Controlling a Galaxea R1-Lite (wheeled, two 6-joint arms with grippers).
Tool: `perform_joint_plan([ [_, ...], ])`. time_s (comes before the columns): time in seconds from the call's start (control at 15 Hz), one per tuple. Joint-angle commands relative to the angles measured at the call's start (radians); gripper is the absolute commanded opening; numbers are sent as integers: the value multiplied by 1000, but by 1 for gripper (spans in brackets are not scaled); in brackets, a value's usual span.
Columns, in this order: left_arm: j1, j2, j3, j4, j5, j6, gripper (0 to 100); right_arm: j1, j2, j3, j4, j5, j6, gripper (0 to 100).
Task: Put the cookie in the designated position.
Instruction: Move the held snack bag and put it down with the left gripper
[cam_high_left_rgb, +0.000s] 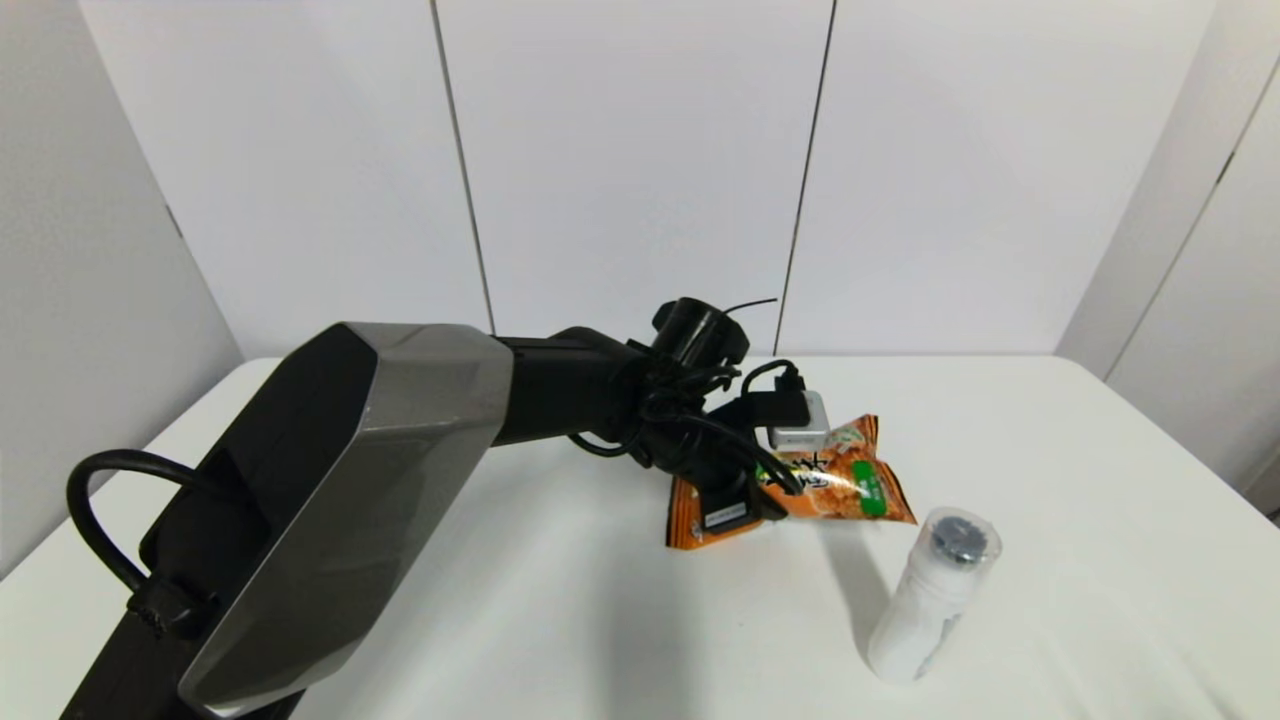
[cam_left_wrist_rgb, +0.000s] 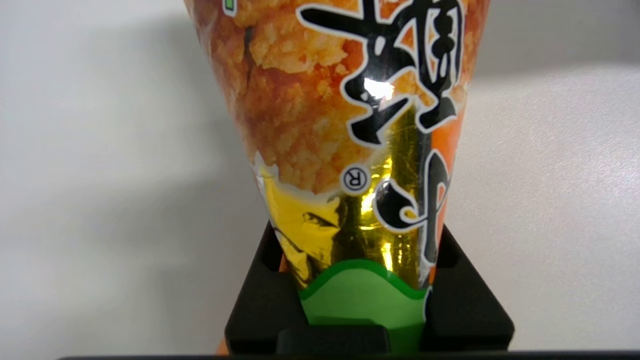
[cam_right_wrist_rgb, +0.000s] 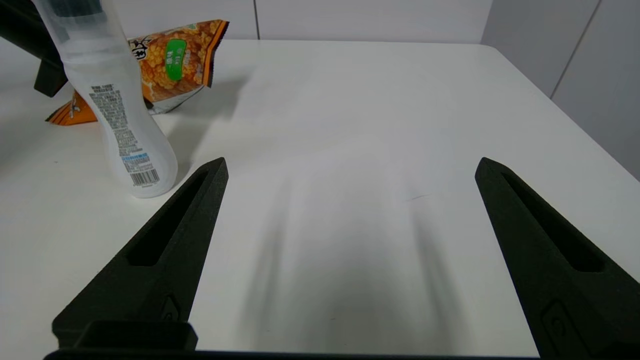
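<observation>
grasp made, placement not yet done: my left end effector (cam_high_left_rgb: 735, 500) is pinching the cookie (cam_high_left_rgb: 830, 480), fingers closed on its middle, the packet being just behind the white bottle (cam_high_left_rgb: 930, 600) over the counter (cam_high_left_rgb: 1050, 450). my right end effector (cam_right_wrist_rgb: 350, 250) is idling wide open, empty, beside the bottle.

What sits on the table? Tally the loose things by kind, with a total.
Snack packets: 1, the orange cookie, pinched in the left gripper.
Bottles: 1, the white bottle, standing upright.
Total: 2.
</observation>
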Motion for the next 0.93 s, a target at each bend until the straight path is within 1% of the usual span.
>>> perform_joint_plan([
  [0.07,-17,6,0,0,-2,5,0,0,1,9,0,1,0,100],
  [0.33,-39,22,0,-2,-2,3,0,0,1,9,0,1,0,100],
  [0.4,-43,28,0,-2,-2,2,100,0,1,9,0,1,0,100],
  [0.8,-42,31,2,-2,0,2,100,0,1,9,0,1,0,100],
  [0.93,-36,-4,2,24,37,-6,100,0,1,9,0,1,0,100],
])
